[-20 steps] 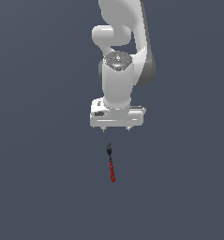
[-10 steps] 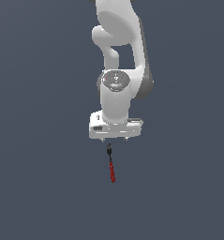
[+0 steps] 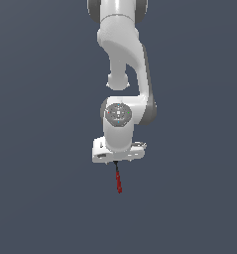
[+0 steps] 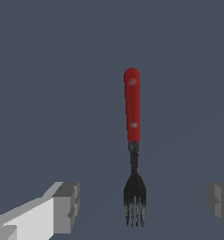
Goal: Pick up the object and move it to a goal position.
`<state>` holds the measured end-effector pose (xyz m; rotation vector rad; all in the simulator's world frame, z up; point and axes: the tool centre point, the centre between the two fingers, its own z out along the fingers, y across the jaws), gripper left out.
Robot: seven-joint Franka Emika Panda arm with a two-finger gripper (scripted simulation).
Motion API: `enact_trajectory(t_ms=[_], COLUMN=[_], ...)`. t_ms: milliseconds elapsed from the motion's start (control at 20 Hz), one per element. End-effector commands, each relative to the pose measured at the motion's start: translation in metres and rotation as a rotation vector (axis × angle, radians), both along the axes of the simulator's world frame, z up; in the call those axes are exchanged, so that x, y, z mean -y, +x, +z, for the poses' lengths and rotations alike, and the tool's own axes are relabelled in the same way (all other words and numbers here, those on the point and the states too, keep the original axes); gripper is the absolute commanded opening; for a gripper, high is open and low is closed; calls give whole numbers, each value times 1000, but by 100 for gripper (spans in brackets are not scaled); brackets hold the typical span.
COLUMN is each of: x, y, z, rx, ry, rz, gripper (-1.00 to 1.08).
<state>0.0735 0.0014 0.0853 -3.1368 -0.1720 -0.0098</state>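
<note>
1. Wrist view shows us a fork [image 4: 132,140] with a red handle and black tines, lying flat on the gray desk [image 4: 48,93].
2. Our hand [image 4: 144,206] is released, its fingers [image 4: 66,206] spread wide to either side of the tines, not touching them.
3. From the exterior view, we see the hand [image 3: 116,159] low over the fork [image 3: 119,181], whose handle points away from the arm [image 3: 125,74].

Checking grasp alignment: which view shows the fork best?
Wrist view: the whole fork shows, red handle and black tines, between the open end effector fingers. The exterior view shows only its handle as a thin red sliver under the end effector.
</note>
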Motion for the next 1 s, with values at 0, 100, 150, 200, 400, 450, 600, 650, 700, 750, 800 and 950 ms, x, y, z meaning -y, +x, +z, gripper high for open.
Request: enact_trajectory(t_ms=[0,100,150,200,400,450,600,650,700,750,800,950], x=[2,3,4,4,5,6,5,5,5,6,5,5], y=[5,8,9,10,12,12,11,11,11,11,11,10], z=[-11,-18,-21,-23,-29,-29,-30,-32,-34,-38,-42,-58], rx=[-2,-4,-4,-5,-6,-6,-7,-7,-7,-7,-7,-7], ry=[0,0,0,0,0,0,-1,-1,-1,-1,-1,-1], rz=[10,15,17,19,23,23,22,22,22,22,22,23], gripper=[100,100,100,100,100,100,100,100,100,100,100,100])
